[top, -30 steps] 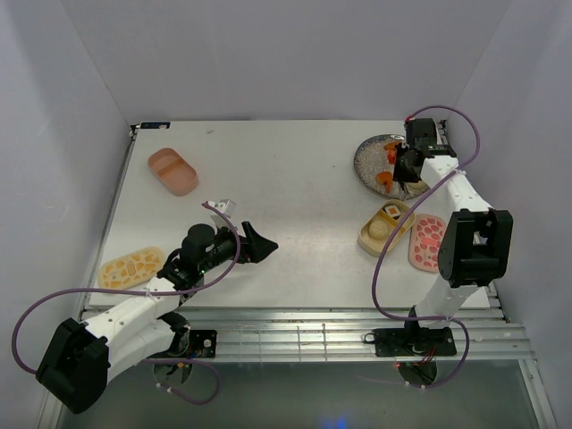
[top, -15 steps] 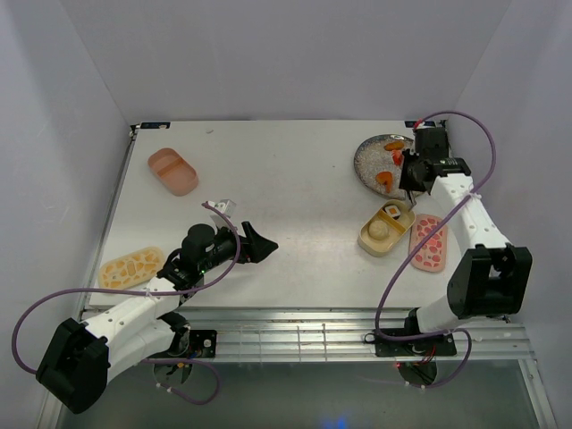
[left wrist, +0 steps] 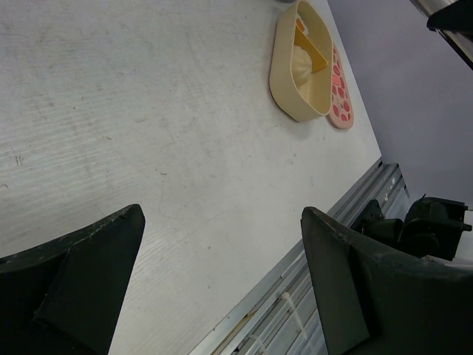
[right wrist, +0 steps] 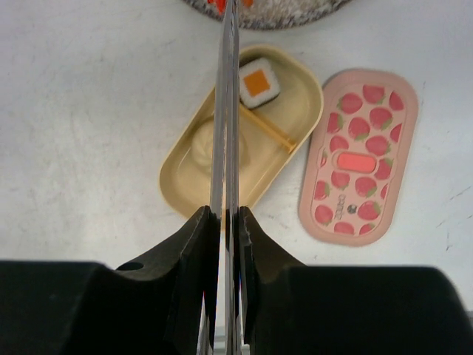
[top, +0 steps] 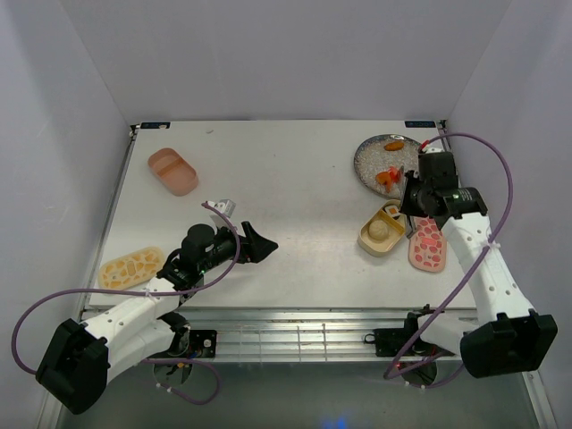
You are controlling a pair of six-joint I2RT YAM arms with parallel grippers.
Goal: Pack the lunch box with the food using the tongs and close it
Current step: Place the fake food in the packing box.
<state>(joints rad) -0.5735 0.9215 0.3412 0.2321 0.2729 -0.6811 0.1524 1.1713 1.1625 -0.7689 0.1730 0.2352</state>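
White tabletop inside pale walls carries the tan-yellow tray (top: 382, 232) of the lunch box at the 3 o'clock side. Only the right wrist view shows its contents clearly: a dark-wrapped roll (right wrist: 259, 83) with an orange centre in the far compartment, and a cream bun (right wrist: 199, 148) in the near one, partly hidden behind the tongs (right wrist: 226, 111). The right gripper (right wrist: 223, 222) is clamped on the tongs, whose thin blades lie pressed together and run over the tray toward the grey plate (top: 368, 166). Their tips are cut off at the picture's edge.

From above, orange-topped pieces (top: 388, 177) lie on that plate, at 12 o'clock from the tray. The strawberry-patterned pink lid (top: 427, 243) lies flat at 4 o'clock, just beside the tray. The pink tray (top: 173, 170) sits at the table's 10 o'clock and a yellow lid (top: 131, 266) at 8 o'clock. The left gripper (top: 259, 243) hangs over bare table with its fingers (left wrist: 81, 274) wide apart.
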